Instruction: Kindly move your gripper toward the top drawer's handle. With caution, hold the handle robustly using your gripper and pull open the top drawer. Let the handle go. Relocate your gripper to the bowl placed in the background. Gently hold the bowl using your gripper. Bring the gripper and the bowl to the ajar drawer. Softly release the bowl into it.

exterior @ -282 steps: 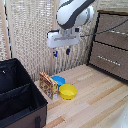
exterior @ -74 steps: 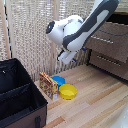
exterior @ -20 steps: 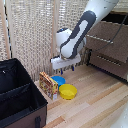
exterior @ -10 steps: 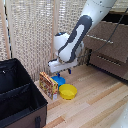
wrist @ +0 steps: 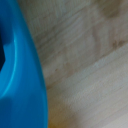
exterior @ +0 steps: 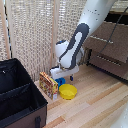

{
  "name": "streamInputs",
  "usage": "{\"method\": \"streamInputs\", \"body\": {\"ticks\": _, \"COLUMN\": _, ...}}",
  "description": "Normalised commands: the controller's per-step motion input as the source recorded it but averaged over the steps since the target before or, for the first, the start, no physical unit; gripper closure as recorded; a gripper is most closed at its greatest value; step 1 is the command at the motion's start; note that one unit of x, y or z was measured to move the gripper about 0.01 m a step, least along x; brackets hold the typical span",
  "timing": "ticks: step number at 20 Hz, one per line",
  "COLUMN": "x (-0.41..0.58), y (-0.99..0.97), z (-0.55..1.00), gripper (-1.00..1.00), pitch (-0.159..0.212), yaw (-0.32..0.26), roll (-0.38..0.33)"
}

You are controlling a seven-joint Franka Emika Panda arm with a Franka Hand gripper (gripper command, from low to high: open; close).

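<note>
The blue bowl sits on the wooden floor by the wicker screen, just behind a yellow bowl. My gripper hangs low right over it, with the dark fingers apart and down at the rim. In the wrist view the blue bowl fills one side very close, with bare floorboards beside it. At the exterior view's right, the top drawer shows its brown front and silver handle, with a dark gap above it. My arm hides part of the front.
A black open case stands at the exterior view's left front. A colourful packet leans beside the bowls. A wicker screen closes the back. A lower drawer shows under the top one.
My gripper has come down from above the bowls to the blue bowl's rim over the last several seconds. The bowls and the dresser have not moved.
</note>
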Motion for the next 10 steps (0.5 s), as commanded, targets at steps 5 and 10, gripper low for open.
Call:
{"method": "streamInputs", "body": {"ticks": 5, "x": 0.123, "y": 0.01, "z": 0.00, "gripper": 1.00, "pitch": 0.021, "yaw": 0.033, "roll": 0.002}}
{"method": "streamInputs", "body": {"ticks": 10, "x": 0.083, "y": 0.09, "z": 0.00, "gripper": 1.00, "pitch": 0.000, "yaw": 0.001, "roll": 0.000}}
